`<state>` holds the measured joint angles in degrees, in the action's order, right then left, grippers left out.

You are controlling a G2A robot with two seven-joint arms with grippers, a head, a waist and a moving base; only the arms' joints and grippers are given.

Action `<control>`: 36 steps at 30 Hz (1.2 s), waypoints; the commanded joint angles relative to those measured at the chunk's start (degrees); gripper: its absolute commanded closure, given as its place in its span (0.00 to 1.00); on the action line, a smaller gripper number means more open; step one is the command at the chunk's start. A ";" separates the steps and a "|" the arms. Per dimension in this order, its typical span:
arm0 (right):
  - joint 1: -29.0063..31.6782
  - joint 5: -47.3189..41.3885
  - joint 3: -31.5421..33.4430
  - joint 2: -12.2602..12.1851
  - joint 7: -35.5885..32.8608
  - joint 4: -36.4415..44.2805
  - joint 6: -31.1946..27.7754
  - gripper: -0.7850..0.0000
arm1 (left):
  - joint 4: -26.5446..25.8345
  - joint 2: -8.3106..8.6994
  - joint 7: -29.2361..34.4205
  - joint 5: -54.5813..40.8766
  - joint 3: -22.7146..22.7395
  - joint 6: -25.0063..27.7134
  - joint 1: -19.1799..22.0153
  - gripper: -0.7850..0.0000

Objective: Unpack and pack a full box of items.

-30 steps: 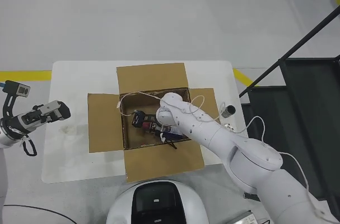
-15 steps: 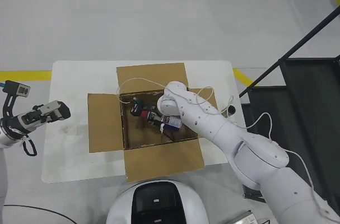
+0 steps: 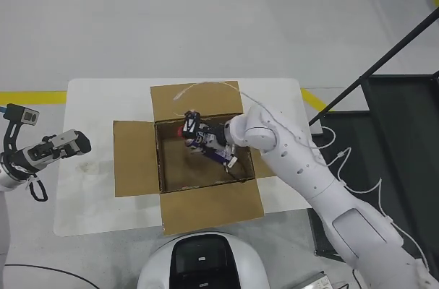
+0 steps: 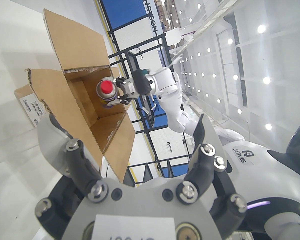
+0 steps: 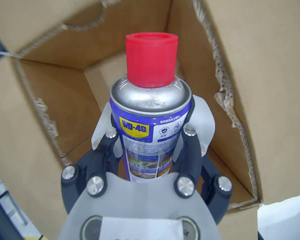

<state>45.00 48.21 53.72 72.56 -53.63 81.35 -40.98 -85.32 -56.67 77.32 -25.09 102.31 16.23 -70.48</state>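
From above, counted on the white desk [image 3: 103, 108]: one cardboard box [image 3: 196, 97] with four flaps folded out flat, one spray can [image 3: 187, 133], two claws. Over the box's opening, close to the fold of the far flap, the can lying roughly level with its red end toward the left arm's side; around its body, the right claw [image 3: 193, 130], closed on it. At the desk's left edge, well apart from the box, the left claw [image 3: 78, 142], holding nothing. In the left wrist view, again one box [image 4: 72, 93], one can [image 4: 106, 93] and both claws: nearest, the left claw [image 4: 127, 136] spread wide and empty above the desk [image 4: 10, 51]; farther off, the right claw [image 4: 123, 92] gripping the can at the mouth of the box, the red cap turned this way and the claw behind it. In the right wrist view, one can [image 5: 150, 131] with one red cap [image 5: 151, 59] and one box [image 5: 215, 26]: the right claw [image 5: 151, 126] clamped snugly on the blue body just below the silver shoulder, one of its two fingers [image 5: 101, 126] on each side, the cap reaching out past the fingertips toward the box's brown inner walls.
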 commanded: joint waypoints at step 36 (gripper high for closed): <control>43.31 9.65 42.28 -7.72 38.61 27.63 -7.99 1.00 | 0.00 0.00 0.00 0.00 0.00 0.00 0.00 0.00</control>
<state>88.31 57.86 96.00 64.84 -15.03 108.98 -48.97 -85.32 -56.67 77.32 -25.09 102.31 16.23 -70.48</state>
